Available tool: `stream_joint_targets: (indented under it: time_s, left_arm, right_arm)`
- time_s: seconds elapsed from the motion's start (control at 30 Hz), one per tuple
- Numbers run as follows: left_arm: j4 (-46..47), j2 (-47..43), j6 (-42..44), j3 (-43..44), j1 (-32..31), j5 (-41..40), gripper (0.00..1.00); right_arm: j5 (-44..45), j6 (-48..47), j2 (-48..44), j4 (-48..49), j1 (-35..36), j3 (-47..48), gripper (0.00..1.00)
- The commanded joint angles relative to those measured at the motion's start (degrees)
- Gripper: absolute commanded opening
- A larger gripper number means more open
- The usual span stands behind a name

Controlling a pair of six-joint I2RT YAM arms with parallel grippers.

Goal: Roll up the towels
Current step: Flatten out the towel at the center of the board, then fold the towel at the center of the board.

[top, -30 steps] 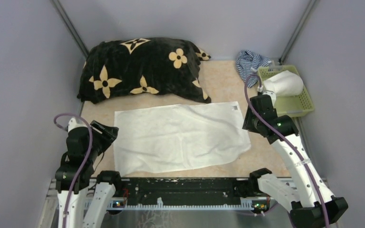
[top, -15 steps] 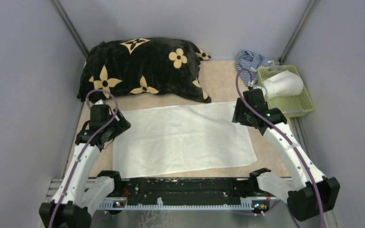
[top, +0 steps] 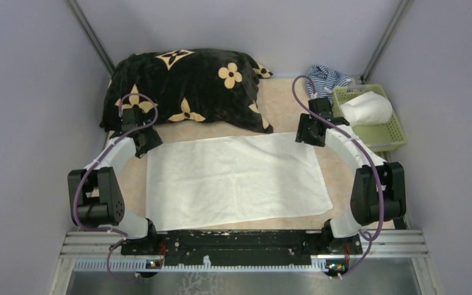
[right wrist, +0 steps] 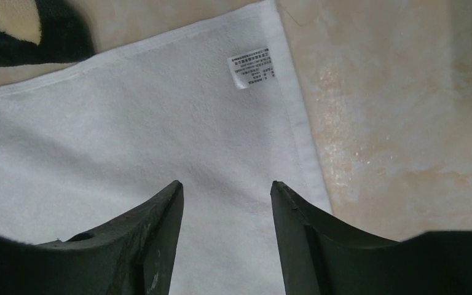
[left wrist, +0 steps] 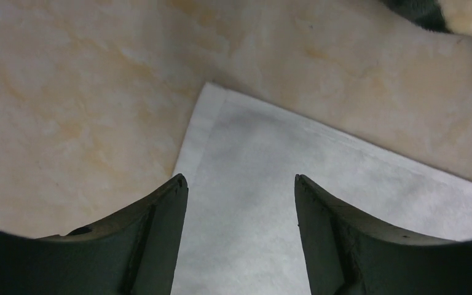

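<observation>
Left gripper (left wrist: 239, 184) spread wide above the flat towel's (top: 233, 181) far-left corner; right gripper (right wrist: 226, 187) likewise, far-right corner.

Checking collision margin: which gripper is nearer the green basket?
Right. The right gripper sits just left of the green basket; the left gripper is across the flat towel.

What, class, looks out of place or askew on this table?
Little stands out. The flat towel lies slightly skewed, its near edge wider than its far edge. A striped garment is bunched in the far corner beside the green basket, which holds a rolled towel.
</observation>
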Motion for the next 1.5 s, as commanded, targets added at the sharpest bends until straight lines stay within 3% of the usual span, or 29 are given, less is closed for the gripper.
stream_joint_targets:
  time_s: [0.0, 0.1, 0.4, 1.03, 1.3, 1.47]
  left_arm:
    - [2.8, 5.7, 5.4, 5.7, 2.3, -1.0, 0.67]
    - [3.9, 8.8, 10.7, 7.7, 3.0, 0.6, 0.59]
    - [6.4, 14.1, 27.6, 9.9, 5.2, 8.3, 0.57]
    - [-1.8, 26.5, 29.5, 15.1, 6.8, 14.0, 0.42]
    - [-3.0, 28.1, 28.4, 14.5, 6.9, 16.4, 0.15]
    - [-2.6, 28.0, 28.3, 14.1, 6.9, 16.5, 0.04]
  right_arm:
    - [-3.4, -2.0, 0.0, 4.2, 0.2, 2.2, 0.54]
    - [-4.0, -2.3, 0.4, 4.4, 0.1, 1.8, 0.53]
    - [-8.1, -3.5, 0.4, 4.2, 0.2, 1.7, 0.51]
    - [-8.3, -3.5, 2.4, 5.0, 0.1, 1.8, 0.49]
    - [-4.2, -3.8, 5.7, 4.3, 0.0, 7.7, 0.49]
    - [-5.9, -11.2, 13.0, 1.2, -1.9, 15.6, 0.51]
